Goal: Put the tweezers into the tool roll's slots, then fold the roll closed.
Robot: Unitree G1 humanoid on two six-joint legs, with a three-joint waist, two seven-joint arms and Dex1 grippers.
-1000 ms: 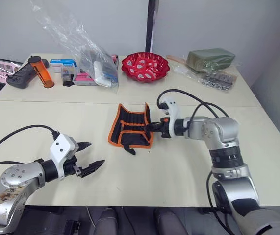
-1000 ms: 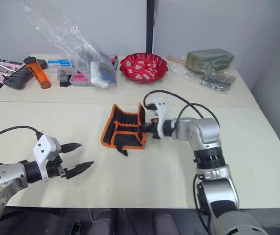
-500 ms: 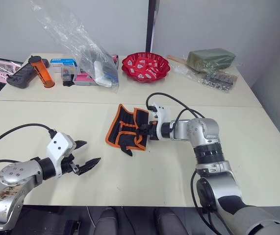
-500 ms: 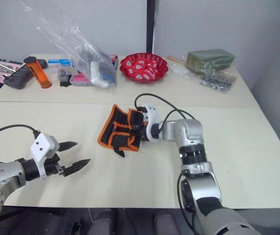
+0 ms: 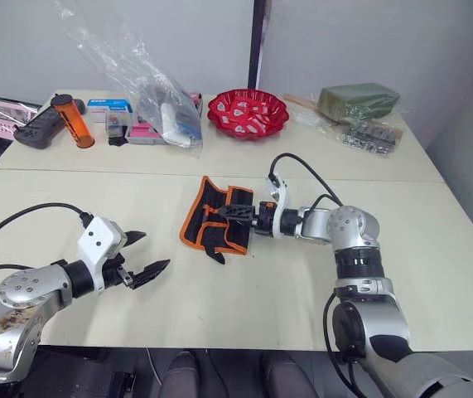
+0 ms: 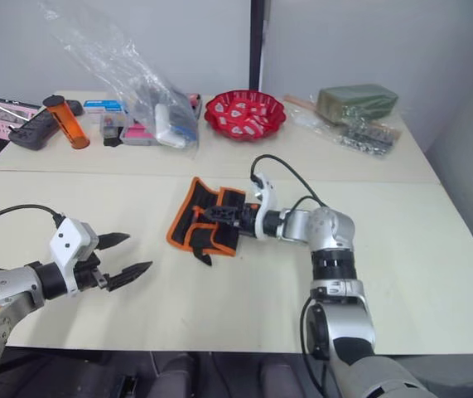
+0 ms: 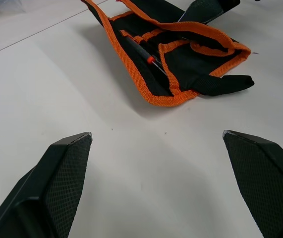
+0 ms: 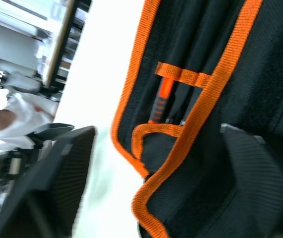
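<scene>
left pincer (image 5: 141, 259) hovers low over table (image 5: 70, 207), fingers spread, empty, well apart from tool roll (image 5: 217, 217). tool roll mid-table, partly folded, strap (image 7: 225, 83) sticking out; tweezers (image 7: 142, 51) tucked in slots (image 8: 181, 79). right pincer (image 5: 236, 215) spread over roll's right flap, one finger on fabric. judged step: folding roll closed. next: push flap fully over, flatten it.

Bright, even; rt wrist blurry
</scene>
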